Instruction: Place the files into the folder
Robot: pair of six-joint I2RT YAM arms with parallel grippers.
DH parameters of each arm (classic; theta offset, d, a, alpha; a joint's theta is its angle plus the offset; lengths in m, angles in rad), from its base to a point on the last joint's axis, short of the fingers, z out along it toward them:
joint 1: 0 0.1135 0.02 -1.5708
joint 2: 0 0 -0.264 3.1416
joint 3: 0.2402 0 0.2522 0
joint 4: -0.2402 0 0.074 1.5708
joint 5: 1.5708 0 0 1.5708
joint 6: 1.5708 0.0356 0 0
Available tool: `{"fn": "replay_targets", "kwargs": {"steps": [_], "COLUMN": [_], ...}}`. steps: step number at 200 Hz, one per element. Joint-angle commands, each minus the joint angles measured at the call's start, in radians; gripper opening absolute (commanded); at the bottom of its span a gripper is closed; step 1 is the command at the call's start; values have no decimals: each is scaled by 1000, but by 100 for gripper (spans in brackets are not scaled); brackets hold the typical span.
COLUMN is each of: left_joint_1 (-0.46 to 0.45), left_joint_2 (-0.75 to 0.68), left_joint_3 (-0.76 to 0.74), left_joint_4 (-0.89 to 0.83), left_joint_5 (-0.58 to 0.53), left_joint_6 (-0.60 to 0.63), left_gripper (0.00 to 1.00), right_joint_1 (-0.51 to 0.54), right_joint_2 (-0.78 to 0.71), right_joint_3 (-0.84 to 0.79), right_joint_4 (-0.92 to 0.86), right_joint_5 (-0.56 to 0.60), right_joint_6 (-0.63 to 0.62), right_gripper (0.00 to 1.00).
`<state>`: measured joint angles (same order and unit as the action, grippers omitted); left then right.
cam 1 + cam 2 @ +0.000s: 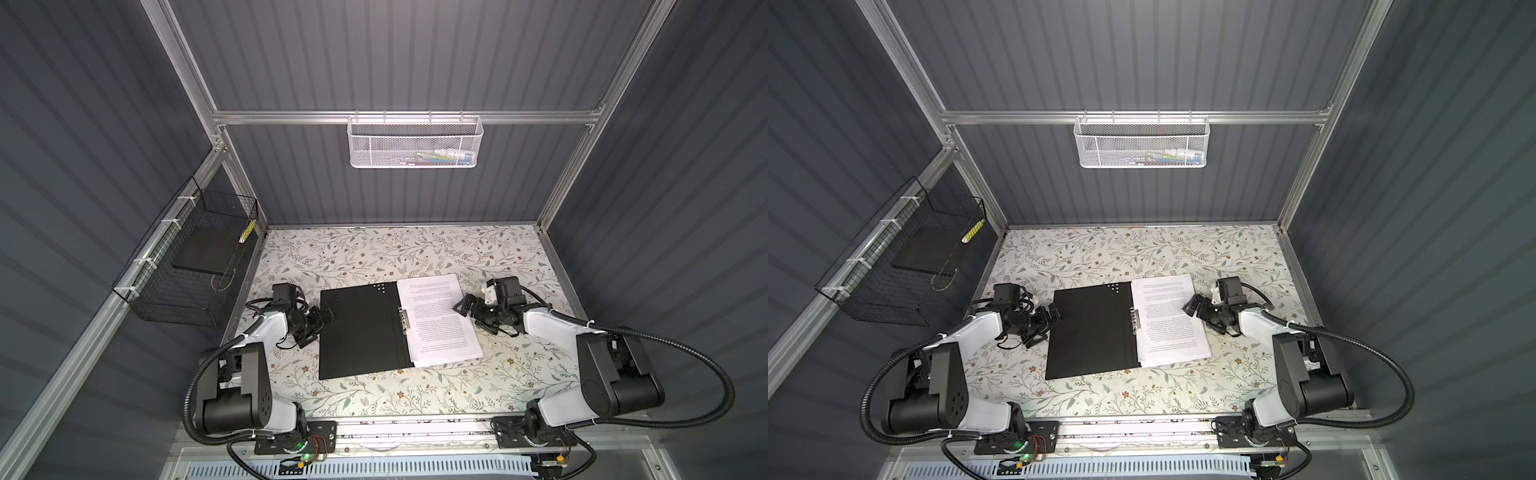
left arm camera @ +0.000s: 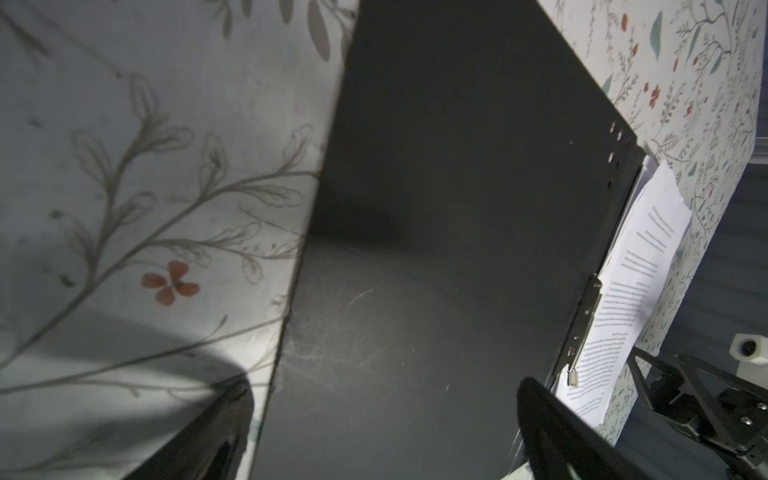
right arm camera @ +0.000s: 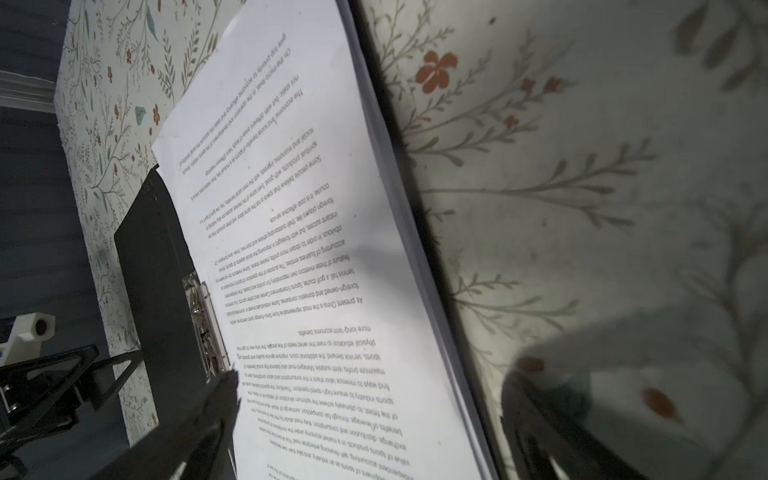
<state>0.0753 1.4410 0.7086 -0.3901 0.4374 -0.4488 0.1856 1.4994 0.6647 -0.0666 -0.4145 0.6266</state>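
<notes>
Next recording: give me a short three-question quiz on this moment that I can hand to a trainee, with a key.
1. True or false: the folder lies closed.
2. Where do the files lie? A) on the folder's half nearer the right gripper; B) on the half nearer the left gripper; C) underneath the folder.
3. Fill in: neither gripper holds anything; both stand ___.
Key: 1 false, it lies open with its black inside up; 2 A; 3 open.
</notes>
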Motion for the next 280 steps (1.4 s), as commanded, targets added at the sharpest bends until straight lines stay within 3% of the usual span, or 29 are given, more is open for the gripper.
{"fn": "replay_targets", "kwargs": {"steps": [1, 21, 49, 84, 140, 162, 190, 218, 236, 258, 280], "left_joint_1": [3, 3, -2, -3, -42, -156, -402, -649, -780, -863, -856], "left_joint_2": [37, 69, 65, -92, -263, -289, -260, -144, -18, 144, 189], "left_joint_3": [-22, -28, -43, 5, 147, 205, 323, 406, 432, 470, 484], "left_joint_4": [25, 38, 72, 79, 18, 51, 75, 132, 221, 340, 391], "left_joint_5": [-12, 35, 193, 350, 385, 340, 198, 64, 15, 51, 84], "left_joint_6": [-13, -7, -18, -65, -168, -234, -269, -286, -311, -361, -382], "left_gripper": [100, 100, 100, 100, 100, 100, 100, 100, 100, 100, 100], "right_joint_1": [-6, -7, -6, -2, 20, 33, 54, 51, 19, -87, -169], "right_joint_2": [32, 60, 86, 94, 91, 80, 80, 60, 0, -124, -219], "right_joint_3": [-11, -18, -23, -21, -25, -24, -12, 41, 64, 11, 35], "right_joint_4": [47, 82, 120, 119, 125, 133, 187, 223, 157, 140, 30], "right_joint_5": [-67, -107, -146, -156, -154, -162, -175, -161, -64, 27, 62], "right_joint_6": [5, 23, 47, 46, 54, 64, 132, 193, 234, 292, 229], "right_gripper": [99, 98, 98, 97, 96, 96, 97, 99, 99, 99, 99]}}
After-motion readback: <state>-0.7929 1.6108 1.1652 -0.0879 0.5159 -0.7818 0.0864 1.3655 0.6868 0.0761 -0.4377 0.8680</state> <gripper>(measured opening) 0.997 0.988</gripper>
